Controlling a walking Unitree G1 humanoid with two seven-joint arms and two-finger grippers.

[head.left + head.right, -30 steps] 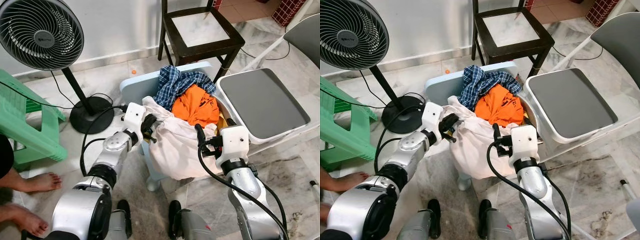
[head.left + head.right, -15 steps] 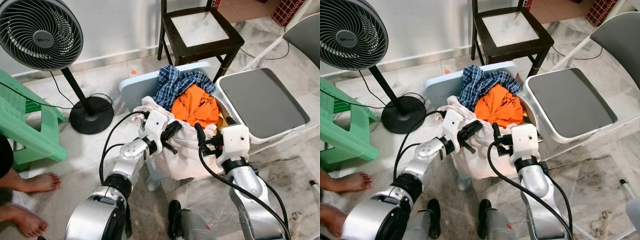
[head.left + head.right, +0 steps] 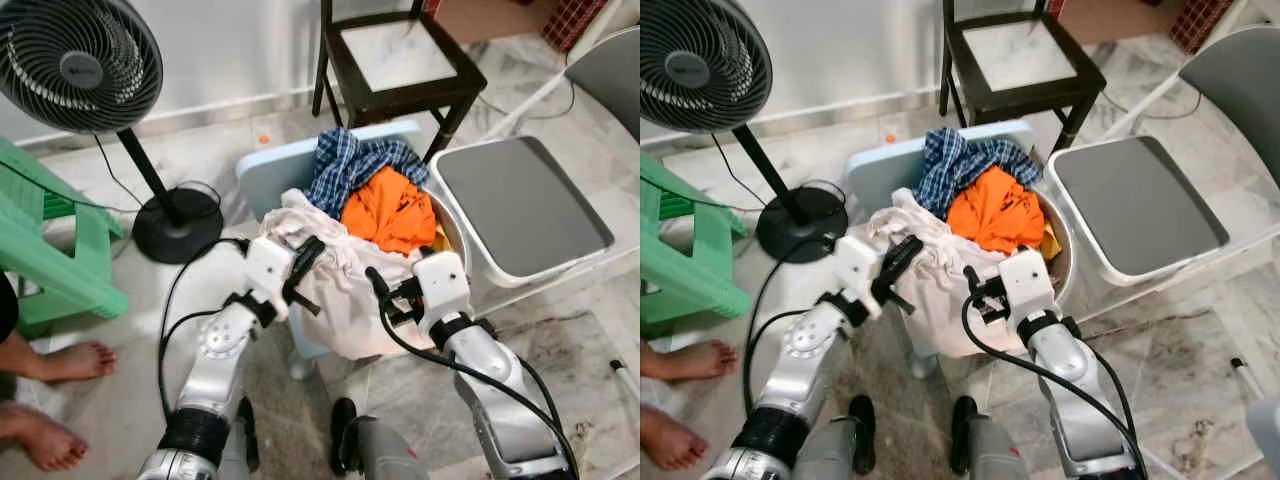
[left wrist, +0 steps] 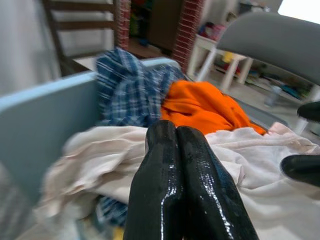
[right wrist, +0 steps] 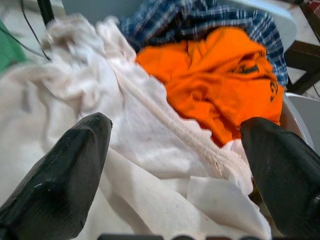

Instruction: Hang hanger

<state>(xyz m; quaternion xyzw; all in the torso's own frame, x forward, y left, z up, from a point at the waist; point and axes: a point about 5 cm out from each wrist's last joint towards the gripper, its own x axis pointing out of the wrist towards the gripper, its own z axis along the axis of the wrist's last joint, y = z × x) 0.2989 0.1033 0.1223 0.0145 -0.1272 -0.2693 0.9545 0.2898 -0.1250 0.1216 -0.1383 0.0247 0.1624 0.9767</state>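
Left eye: my left gripper, fingers pressed together, sits at the cream cloth draped over the basket's near rim; fan and green stool crowd the left.

Right wrist: right gripper fingers spread wide over the cream cloth, orange shirt beyond.

I can't make out a hanger.

Marble floor, dark chair, standing fan

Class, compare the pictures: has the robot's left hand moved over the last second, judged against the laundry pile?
Yes. The left hand swung in from the cream cloth's left edge onto it, then drew partway back.
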